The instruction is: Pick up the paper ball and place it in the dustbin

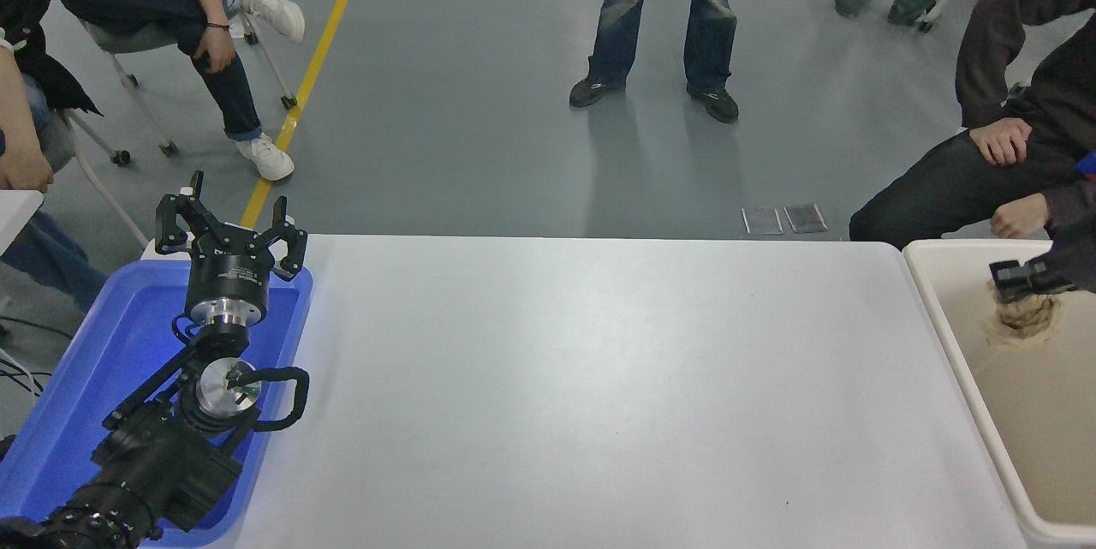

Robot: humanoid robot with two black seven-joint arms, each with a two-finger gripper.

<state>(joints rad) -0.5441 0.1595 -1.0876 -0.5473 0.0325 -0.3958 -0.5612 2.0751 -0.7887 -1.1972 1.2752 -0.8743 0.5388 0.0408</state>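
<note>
The tan-brown crumpled paper ball (1023, 319) hangs blurred under my right gripper (1021, 282), inside the outline of the cream dustbin (933, 292) at the table's right end. The right gripper is shut on the paper ball and holds it above the bin's inner floor, near the bin's far left corner. Most of the right arm is cut off by the picture's right edge. My left gripper (229, 232) is open and parked over the blue tray at the lower left.
A shallow blue tray (77, 378) lies under the left arm. The white table (582, 378) spans the middle. Several people sit or stand beyond the far edge; one person's hand (1019, 215) rests just behind the dustbin.
</note>
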